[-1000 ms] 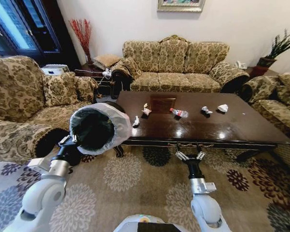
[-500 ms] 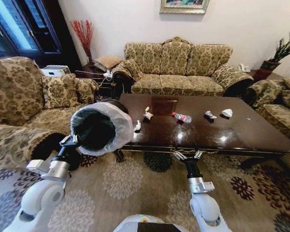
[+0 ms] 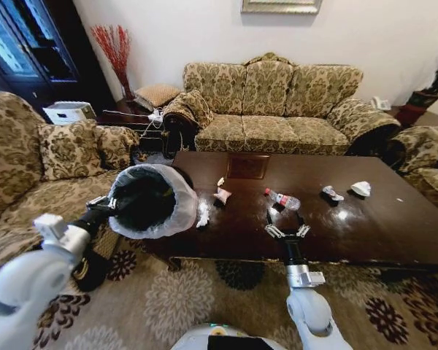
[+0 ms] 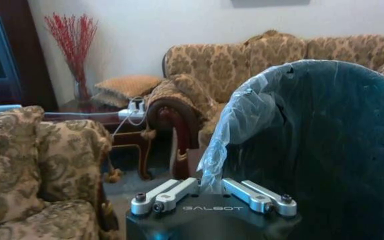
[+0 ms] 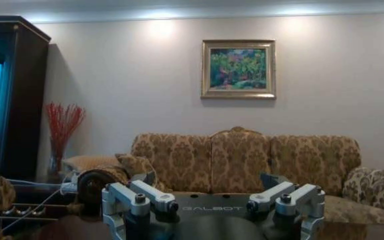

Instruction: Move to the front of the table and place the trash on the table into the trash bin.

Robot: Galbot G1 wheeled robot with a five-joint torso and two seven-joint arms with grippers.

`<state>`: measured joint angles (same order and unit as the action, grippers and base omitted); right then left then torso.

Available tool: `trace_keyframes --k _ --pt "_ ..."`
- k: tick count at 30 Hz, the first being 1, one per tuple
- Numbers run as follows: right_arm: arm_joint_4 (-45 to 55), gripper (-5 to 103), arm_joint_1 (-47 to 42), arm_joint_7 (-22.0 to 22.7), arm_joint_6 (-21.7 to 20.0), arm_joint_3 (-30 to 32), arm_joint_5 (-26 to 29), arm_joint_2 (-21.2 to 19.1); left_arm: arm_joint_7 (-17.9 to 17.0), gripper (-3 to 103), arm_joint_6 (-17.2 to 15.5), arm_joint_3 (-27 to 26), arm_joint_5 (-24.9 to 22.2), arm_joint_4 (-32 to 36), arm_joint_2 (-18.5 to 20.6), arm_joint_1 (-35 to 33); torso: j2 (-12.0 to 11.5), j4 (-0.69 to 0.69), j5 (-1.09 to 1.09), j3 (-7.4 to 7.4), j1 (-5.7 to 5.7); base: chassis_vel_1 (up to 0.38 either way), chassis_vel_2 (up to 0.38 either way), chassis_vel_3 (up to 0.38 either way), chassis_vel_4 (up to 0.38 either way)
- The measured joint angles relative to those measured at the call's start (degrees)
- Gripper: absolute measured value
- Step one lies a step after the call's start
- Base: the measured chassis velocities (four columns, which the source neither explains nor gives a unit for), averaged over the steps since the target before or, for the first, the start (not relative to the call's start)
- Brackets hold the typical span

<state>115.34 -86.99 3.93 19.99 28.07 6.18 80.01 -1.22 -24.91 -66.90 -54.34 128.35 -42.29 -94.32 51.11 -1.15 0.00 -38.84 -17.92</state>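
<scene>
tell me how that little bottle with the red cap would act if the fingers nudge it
The bottle lies on its side on the glossy table, so a nudge would probably roll or slide it. It looks clear, small and likely empty, so probably light and easy to knock away. The open right gripper sits just in front of it; closing across the body seems safest.
</scene>
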Motion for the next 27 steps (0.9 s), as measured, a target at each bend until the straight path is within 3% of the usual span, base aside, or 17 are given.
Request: trace_keyframes --k 3,8,12,15,18,27 --pt "-0.86 100 -0.26 -0.19 0.97 0.27 0.55 0.02 0.10 0 -1.62 -2.00 -3.15 -1.69 2.60 -0.08 0.02 0.00 -0.03 0.05 0.13 0.000 0.000 0.000 0.000" --pt "-1.65 100 -0.31 -0.80 1.15 0.27 0.90 0.22 -0.05 0 -1.80 -2.65 -4.51 -3.03 4.01 -0.11 0.07 -0.03 0.00 0.09 0.20 0.042 -0.033 -0.030 0.036" --pt "-2.67 100 0.91 -1.12 0.25 -0.50 0.03 0.72 -2.67 0 -1.58 -1.33 -4.44 -2.90 3.94 0.72 0.05 -0.02 -0.03 0.05 0.13 0.018 -0.006 -0.011 0.016" --pt "-3.30 100 2.00 -0.89 -0.39 -1.30 -0.54 1.07 -3.74 0 -0.57 -0.36 -3.31 -2.57 3.30 1.07 0.02 -0.02 0.00 0.03 0.06 0.000 0.000 0.000 0.000" --pt "-3.99 100 2.94 -0.58 -1.31 -2.50 -0.59 0.95 -4.30 0 2.61 0.44 -0.45 -2.55 2.23 0.80 0.02 0.00 0.01 0.03 0.06 0.000 0.000 0.000 0.000" --pt "-5.50 100 3.79 -0.09 -2.48 -4.67 -1.20 1.30 -4.69 0 4.21 0.58 0.81 -2.93 1.70 0.61 0.02 -0.01 -0.01 0.04 0.10 0.058 0.046 -0.056 -0.052"
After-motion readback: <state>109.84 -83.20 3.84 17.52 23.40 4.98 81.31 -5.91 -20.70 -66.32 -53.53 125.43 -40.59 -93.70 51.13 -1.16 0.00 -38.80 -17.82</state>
